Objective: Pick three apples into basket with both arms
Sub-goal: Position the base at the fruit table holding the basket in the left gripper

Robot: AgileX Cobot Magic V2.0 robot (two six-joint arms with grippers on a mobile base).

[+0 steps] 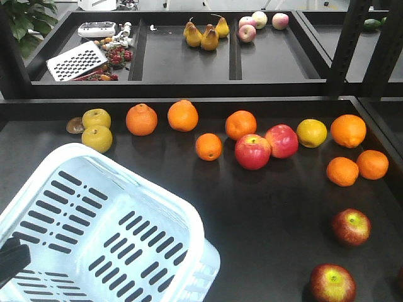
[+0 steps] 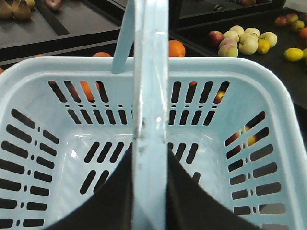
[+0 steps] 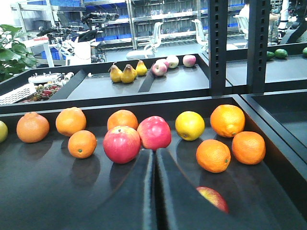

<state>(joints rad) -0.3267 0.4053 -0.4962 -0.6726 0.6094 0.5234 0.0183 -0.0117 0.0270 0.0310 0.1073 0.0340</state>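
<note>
The pale blue basket [image 1: 94, 220] sits tilted at the front left. My left gripper [image 2: 149, 191] is shut on its loop handle [image 2: 149, 96], above the empty inside; in the front view only a black tip [image 1: 9, 258] shows. Two dark red apples [image 1: 351, 226] [image 1: 332, 283] lie at the front right. Another red apple [image 1: 252, 151] lies mid-table beside a pinker one [image 1: 281, 140]. My right gripper [image 3: 154, 153] is shut and empty, low over the table, pointing at those two apples [image 3: 122, 143] [image 3: 154, 132]. One dark red apple [image 3: 213, 197] is half hidden behind its right finger.
Several oranges [image 1: 141, 119] [image 1: 348, 130] [image 1: 342, 171], a yellow lemon-like fruit [image 1: 312, 133] and green-yellow fruits [image 1: 96, 129] lie across the table. A raised rim [image 1: 201, 100] bounds the back. The rear shelf holds pears [image 1: 204, 34] and pink apples [image 1: 258, 25].
</note>
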